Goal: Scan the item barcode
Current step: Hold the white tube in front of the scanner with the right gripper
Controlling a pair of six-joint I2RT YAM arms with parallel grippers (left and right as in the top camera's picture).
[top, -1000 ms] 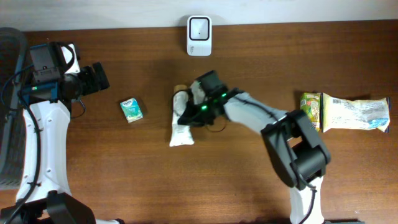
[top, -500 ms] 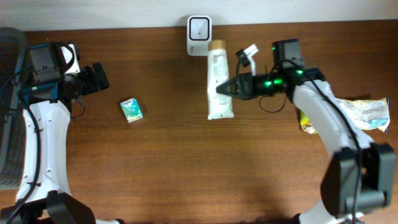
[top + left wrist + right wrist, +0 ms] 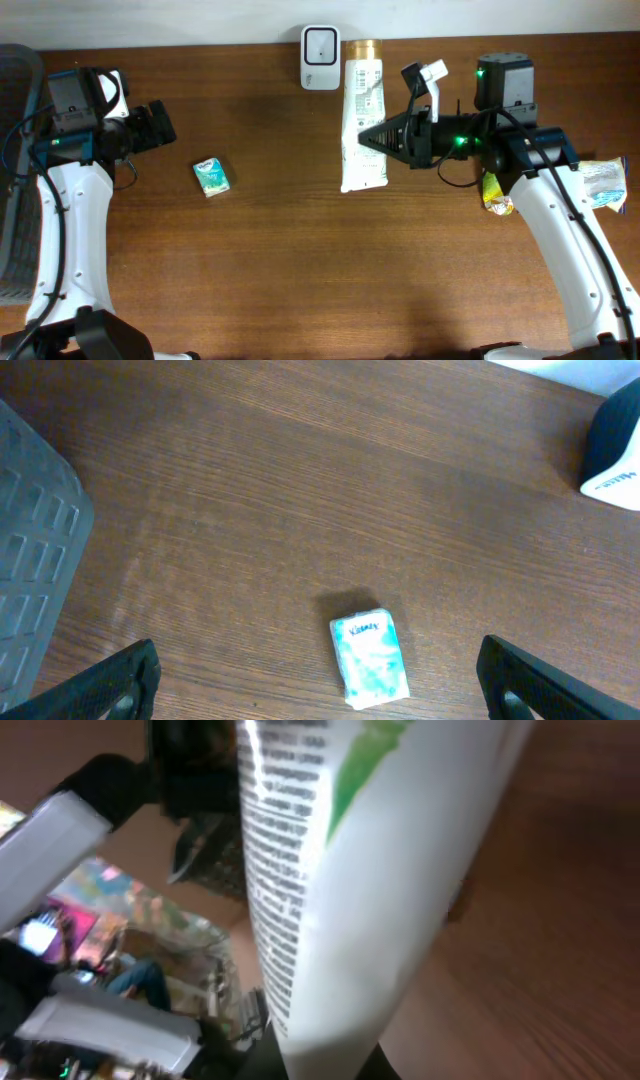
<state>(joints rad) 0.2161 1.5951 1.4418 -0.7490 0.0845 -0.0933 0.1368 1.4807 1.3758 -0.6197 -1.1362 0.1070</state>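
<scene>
Tube (image 3: 362, 110): cap end far, just right of scanner (image 3: 320, 44);
R claw (image 3: 372, 139): clenched on tube;
L claw (image 3: 158, 123): released, far left, near tissue pack (image 3: 211, 177)

White tube (image 3: 380, 920) fills the frame — black print, green streak; brown table (image 3: 565, 940) behind.

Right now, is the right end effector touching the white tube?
Touching. In the overhead view, the right end effector pinches the white tube at its right edge; the right wrist view shows the tube close up.
</scene>
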